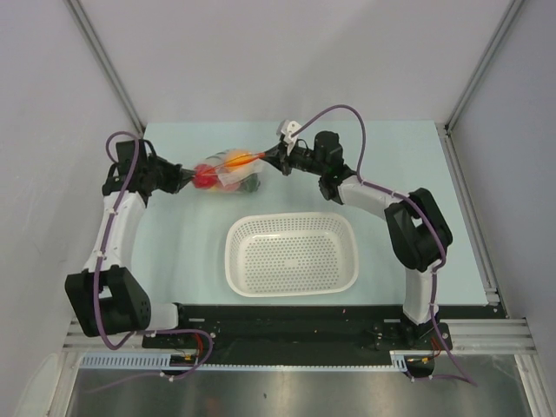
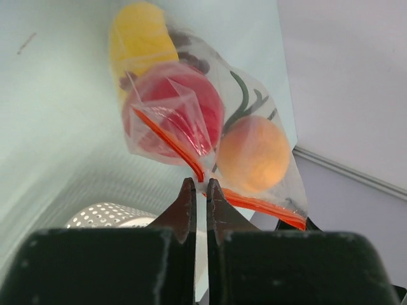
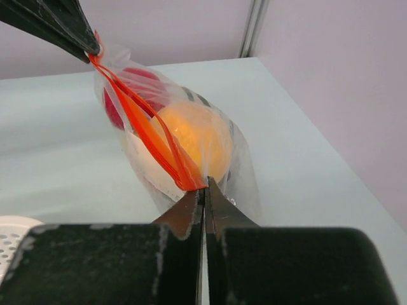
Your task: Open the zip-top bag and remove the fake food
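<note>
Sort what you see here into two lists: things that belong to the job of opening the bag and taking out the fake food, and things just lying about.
Belongs to the job: bag; fake food inside it; left pincer and right pincer, both shut on the bag.
Just lying about: basket; table.

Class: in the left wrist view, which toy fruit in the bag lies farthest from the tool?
The yellow piece; the red fruit and orange fruit both sit nearer the left tool.

White basket on pale-green table
</note>
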Robot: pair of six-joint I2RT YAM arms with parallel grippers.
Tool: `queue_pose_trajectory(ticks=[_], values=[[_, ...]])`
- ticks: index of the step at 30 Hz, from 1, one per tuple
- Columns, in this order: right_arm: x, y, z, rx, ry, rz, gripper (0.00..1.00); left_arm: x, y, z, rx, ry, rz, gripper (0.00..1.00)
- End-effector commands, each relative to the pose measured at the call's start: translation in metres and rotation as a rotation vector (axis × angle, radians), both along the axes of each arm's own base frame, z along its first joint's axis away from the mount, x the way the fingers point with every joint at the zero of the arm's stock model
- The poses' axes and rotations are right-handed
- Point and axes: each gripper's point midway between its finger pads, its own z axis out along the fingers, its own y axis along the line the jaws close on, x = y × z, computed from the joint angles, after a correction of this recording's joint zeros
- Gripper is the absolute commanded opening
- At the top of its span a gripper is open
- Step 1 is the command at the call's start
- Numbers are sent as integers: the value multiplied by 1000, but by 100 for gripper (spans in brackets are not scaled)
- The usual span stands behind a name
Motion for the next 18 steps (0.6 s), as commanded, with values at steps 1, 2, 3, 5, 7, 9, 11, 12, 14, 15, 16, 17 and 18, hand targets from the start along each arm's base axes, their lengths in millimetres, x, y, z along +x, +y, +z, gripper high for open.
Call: queue_pose_trajectory(ticks=[1, 2, 3, 5, 7, 9, 11, 12, 14, 15, 16, 17, 18], values=[[14, -27, 36, 48, -104, -70, 0, 5, 42, 16, 123, -52, 89, 0], [17, -32, 33, 41, -99, -79, 0, 6, 45, 18, 132, -55, 95, 0], [18, -35, 33, 40, -98, -85, 0, 8, 49, 23, 151, -68, 95, 0], [20, -40, 30, 38, -88, -91, 0, 12, 55, 24, 167, -69, 103, 0], [21, -41, 30, 29, -94, -84, 0, 17, 58, 28, 172, -88, 99, 0], [19, -40, 27, 13, -91, -80, 0, 22, 55, 34, 162, -122, 79, 0], [17, -40, 26, 11, -85, -75, 0, 26, 54, 37, 159, -141, 69, 0], [14, -36, 26, 10, -84, -63, 0, 27, 54, 40, 161, -149, 68, 0], [12, -33, 26, 6, -77, -55, 0, 30, 53, 39, 157, -156, 64, 0], [8, -29, 25, 2, -71, -38, 0, 30, 48, 41, 139, -165, 47, 0], [7, -27, 22, -6, -54, -35, 0, 31, 44, 41, 127, -174, 39, 0], [6, -24, 25, -6, -49, -32, 0, 34, 41, 44, 117, -191, 38, 0], [5, -23, 24, -5, -35, -34, 19, 35, 38, 46, 110, -198, 26, 0]])
